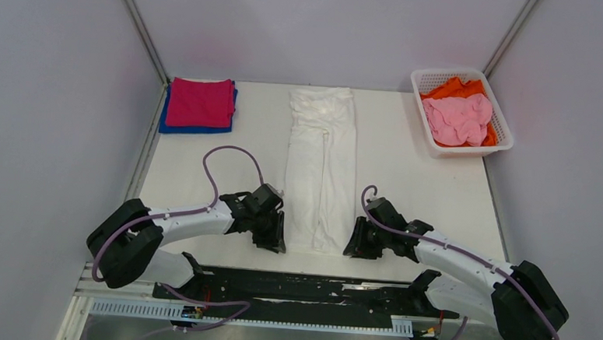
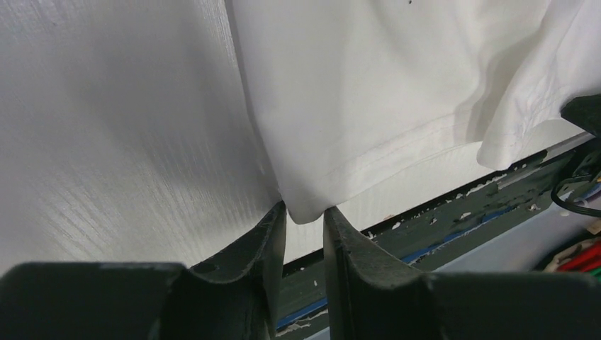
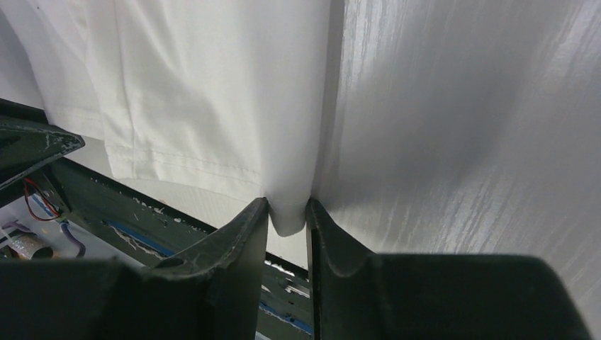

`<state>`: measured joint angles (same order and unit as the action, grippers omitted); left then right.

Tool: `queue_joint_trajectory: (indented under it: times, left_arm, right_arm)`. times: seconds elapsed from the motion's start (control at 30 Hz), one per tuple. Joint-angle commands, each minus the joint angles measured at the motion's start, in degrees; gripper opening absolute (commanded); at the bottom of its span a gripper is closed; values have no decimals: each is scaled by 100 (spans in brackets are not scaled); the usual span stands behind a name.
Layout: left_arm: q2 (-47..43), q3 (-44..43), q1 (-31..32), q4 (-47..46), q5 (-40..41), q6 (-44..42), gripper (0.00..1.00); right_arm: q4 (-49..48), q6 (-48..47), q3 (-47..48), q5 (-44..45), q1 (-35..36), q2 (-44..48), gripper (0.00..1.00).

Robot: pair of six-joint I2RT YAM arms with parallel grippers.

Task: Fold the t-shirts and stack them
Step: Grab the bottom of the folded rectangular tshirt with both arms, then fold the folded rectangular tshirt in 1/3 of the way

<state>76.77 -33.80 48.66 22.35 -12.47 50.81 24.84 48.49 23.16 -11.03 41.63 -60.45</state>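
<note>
White table (image 1: 409,144) between grey walls (image 1: 53,87) bears a long white t-shirt (image 1: 321,171).

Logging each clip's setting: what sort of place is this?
Probably a robot lab cell, not a home: bare grey partition walls around a white table, two robot arms mounted on a metal rail at its near edge, and a basket of t-shirts.

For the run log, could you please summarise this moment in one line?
left gripper: shut on white tee; right gripper: same tee; magenta tee on blue tee; basket: pink tee, orange tee
</note>
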Motion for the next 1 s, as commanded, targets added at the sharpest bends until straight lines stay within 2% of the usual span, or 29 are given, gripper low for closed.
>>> queue_joint_trajectory:
  times: [0.0,0.2,0.27,0.4,0.53,0.7,0.97]
  left_arm:
    - [252,-41,23,67,407,-30,32]
    - [513,-95,21,-34,450,-89,17]
    - [570,-141,20,64,497,-96,1]
    - [369,-173,21,404,564,-208,0]
    - [-281,54,28,504,427,-239,0]
    - [-1012,296,29,358,-80,-114,0]
    - [-1161,14,25,-43,-65,-214,0]
  right_arm:
    - [3,-102,-139,-170,-5,155,25]
    - [-3,-96,-204,-172,-7,199,13]
    - [3,-165,-212,-188,-8,221,9]
    - [39,-251,-220,-187,-5,367,0]
    - [105,-348,-195,-248,-8,529,0]
    - [101,-569,-84,-759,-5,853,0]
    - [106,-613,326,-386,-10,870,0]
